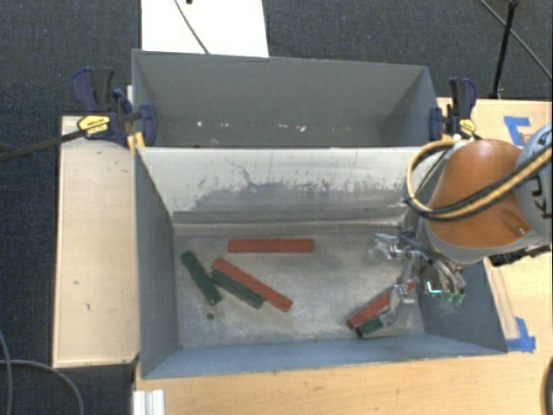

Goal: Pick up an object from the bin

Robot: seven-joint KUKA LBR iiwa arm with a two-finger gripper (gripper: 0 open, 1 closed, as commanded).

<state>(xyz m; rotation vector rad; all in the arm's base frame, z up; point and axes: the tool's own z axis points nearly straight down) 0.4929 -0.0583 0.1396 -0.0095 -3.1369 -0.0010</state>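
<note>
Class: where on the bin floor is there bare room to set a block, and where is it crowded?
Free: front-middle floor between the slanted red bar and the red-and-green pieces by the gripper; also right of the level red bar. Crowded: the left, where green bars meet that bar, and under the gripper.

**Reporter:** What colour is the bin (155,258)?

**Photographer:** Plain grey metal, with its back wall streaked by pale scratches and scuffs.

**Reporter:** And the pieces inside?

**Photographer:** Brick red and dark green, all unpatterned. There is an upper red bar (270,245), a slanted red bar (259,289), a green bar beneath it (239,293) and a leftmost green bar (200,277). At right are a short red piece (373,306) and a short green piece (370,327).

**Reporter:** The arm?

**Photographer:** It has a glossy orange cover (471,201), looped with yellow and black cables (409,184).
</note>
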